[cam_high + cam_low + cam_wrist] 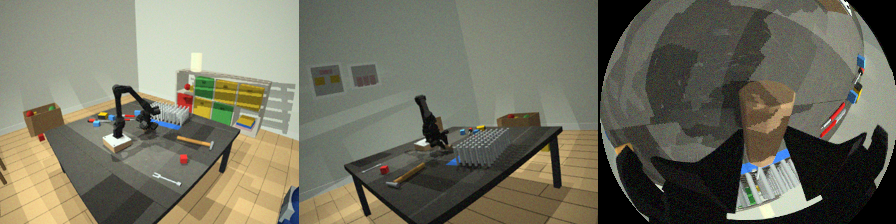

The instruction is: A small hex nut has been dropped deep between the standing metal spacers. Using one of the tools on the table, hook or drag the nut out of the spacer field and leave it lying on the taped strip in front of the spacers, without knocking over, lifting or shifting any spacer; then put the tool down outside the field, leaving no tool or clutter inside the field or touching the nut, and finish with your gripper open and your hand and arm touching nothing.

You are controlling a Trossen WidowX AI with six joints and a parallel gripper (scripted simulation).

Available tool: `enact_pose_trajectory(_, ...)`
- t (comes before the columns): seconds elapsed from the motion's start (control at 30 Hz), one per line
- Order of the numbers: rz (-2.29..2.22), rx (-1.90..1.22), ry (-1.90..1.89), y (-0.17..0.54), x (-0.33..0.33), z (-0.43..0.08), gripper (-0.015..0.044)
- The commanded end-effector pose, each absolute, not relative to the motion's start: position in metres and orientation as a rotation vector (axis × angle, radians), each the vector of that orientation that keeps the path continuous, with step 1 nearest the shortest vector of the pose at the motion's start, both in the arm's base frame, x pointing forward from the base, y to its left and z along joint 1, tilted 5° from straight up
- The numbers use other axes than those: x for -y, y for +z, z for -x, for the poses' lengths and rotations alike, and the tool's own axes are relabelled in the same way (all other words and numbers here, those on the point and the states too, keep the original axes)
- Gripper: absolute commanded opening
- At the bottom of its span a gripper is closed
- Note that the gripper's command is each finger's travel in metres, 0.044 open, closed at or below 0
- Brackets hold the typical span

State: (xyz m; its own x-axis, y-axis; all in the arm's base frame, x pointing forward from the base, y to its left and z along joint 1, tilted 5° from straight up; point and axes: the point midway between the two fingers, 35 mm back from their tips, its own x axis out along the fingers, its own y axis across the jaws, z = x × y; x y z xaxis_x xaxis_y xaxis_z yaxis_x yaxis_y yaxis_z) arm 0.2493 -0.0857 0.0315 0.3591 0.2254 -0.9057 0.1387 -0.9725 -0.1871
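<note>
Gripper (149, 123) (445, 143) (763, 132), from the top, stands before one spacer field (170, 114) (481, 147) (770, 180) and one blue strip (166, 124) (453, 161) (751, 168); one hammer (194, 142) (409, 173) lies apart. Exterior shows no nut; I cannot tell its place. Wrist shows one wooden handle (767, 120) grasped; dragging seems left.

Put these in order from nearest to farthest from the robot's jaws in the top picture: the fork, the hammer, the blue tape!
1. Blue tape: right beside the jaws, in front of the posts.
2. Hammer: toward the picture's right.
3. Fork: down near the table's front edge.
</note>
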Motion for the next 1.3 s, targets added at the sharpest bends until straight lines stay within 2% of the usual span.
enact_pose_trajectory(0.0, 2.534, 0.339, 1.687, 0.038, 0.087, -0.253, 0.0)
enact_pose_trajectory(0.43, 2.532, 0.341, 1.693, 0.041, 0.089, -0.209, 0.0)
enact_pose_trajectory(1.27, 2.534, 0.337, 1.69, 0.147, 0.088, -0.216, 0.0)
